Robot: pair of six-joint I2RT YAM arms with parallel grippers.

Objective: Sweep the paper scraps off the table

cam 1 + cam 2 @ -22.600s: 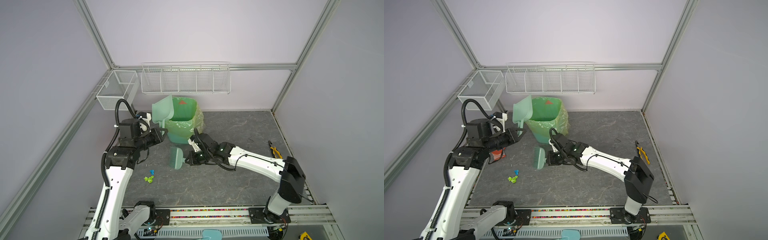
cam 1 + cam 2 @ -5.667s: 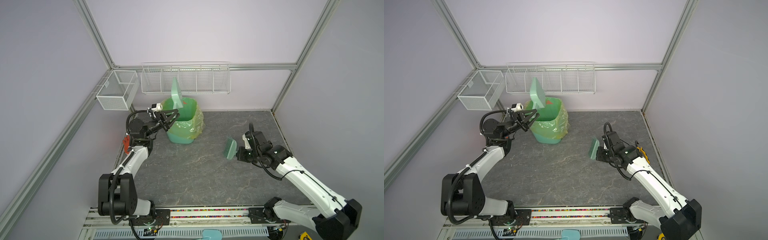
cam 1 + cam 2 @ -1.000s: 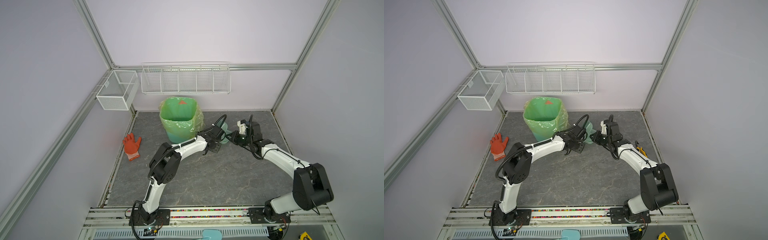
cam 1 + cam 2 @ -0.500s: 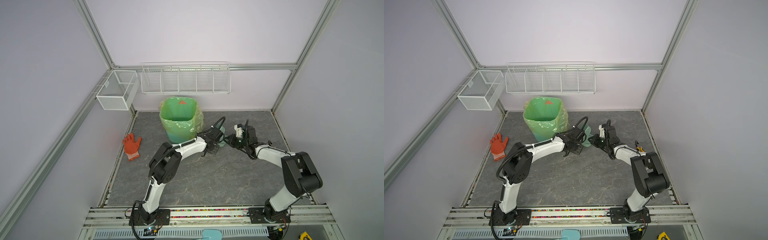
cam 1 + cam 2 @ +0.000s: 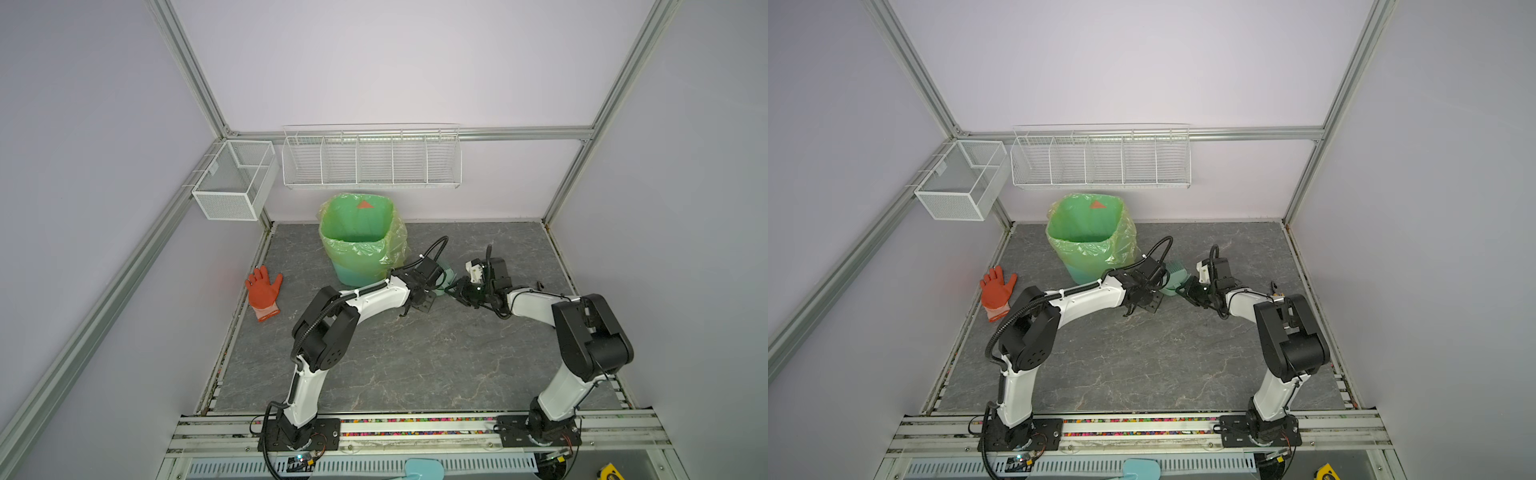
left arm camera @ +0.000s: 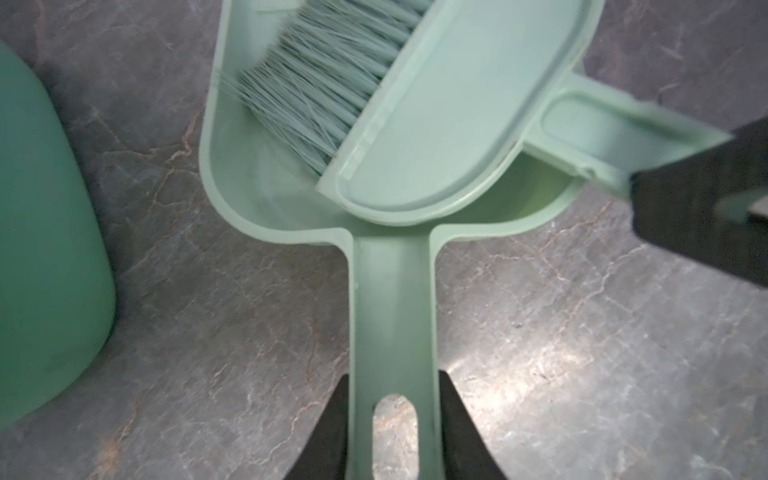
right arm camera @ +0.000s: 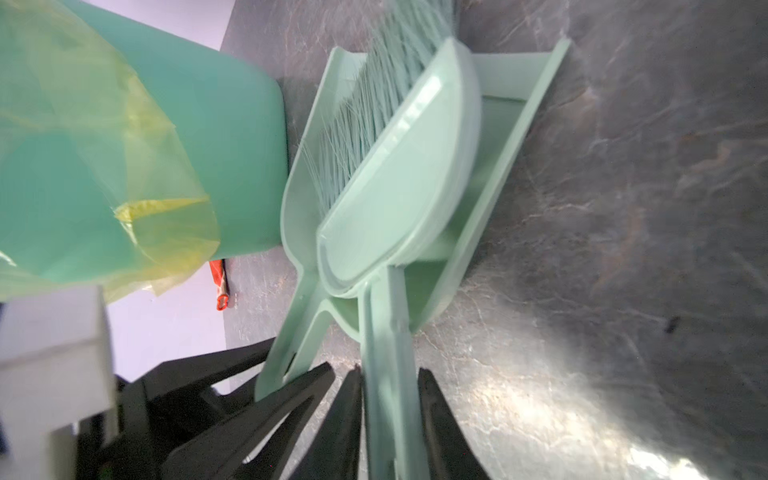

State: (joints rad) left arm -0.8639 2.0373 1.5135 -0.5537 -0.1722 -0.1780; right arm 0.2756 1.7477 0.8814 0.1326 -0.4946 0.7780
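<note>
Dustpan point(image 6: 392, 291) flat on the table point(image 5: 415, 353), just right of the green-lined bin point(image 5: 353, 272) with a strip of bare table between, mouth toward the far wall, handle toward the near side; brush point(image 6: 436, 124) lying inside the pan, bristles toward the far side, handle sticking out over the pan's rim to the right; left gripper point(image 6: 393, 374) low over the table at the near end of the dustpan handle, one black finger close along each side of it, level with the hanging slot; impossible to tell whether pressing the handle or just clear of it; right gripper point(image 7: 390, 370) reaching in from the right, jaws astride the brush handle, likewise too close to call between pinching and loose; paper scraps out of sight in every view; orange-red glove point(image 5: 262, 291) flat by the left edge of the table, fingers toward the far side, well apart from the bin; white wire rack point(image 5: 370, 160) on the far wall and mesh basket point(image 5: 232, 183) on the left wall
</note>
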